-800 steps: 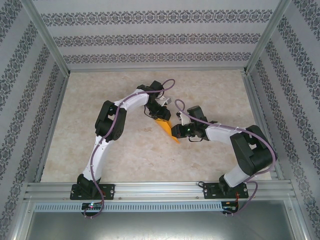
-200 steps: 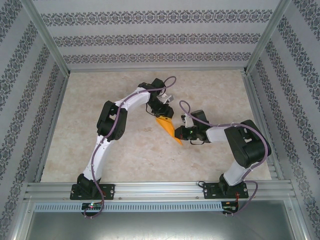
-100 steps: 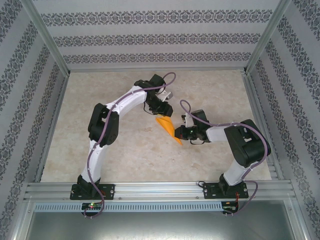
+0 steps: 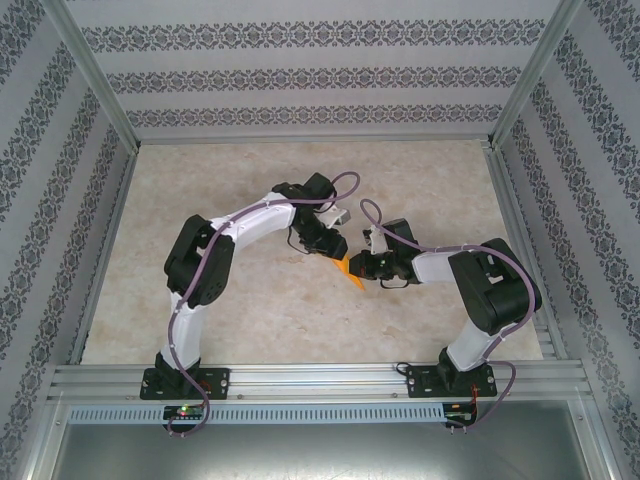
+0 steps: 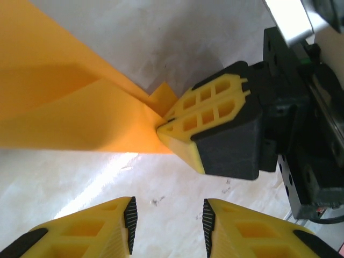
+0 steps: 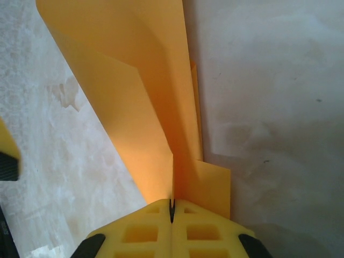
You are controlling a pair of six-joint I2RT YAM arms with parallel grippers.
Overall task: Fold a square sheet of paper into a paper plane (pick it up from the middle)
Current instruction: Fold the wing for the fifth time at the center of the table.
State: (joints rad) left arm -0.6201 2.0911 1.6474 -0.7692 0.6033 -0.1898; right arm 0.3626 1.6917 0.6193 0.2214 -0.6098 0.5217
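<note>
**Right wrist view: paper anchored at one end**

Nearest the lens, the right fingers point(image 6: 201, 234) are pressed together on the narrow end of the paper plane point(image 6: 134, 80). It is a layered orange wedge stretching away from them over the pale surface point(image 6: 269, 107). That pinch likely anchors it so the folds cannot slide. In the left wrist view, the left fingers point(image 5: 99, 228) stand a narrow gap apart, holding nothing, over bare surface just beside the paper, probably ready to press a flap.

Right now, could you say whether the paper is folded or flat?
Folded: the paper shows layered flaps and creases in the right pincer.
</note>
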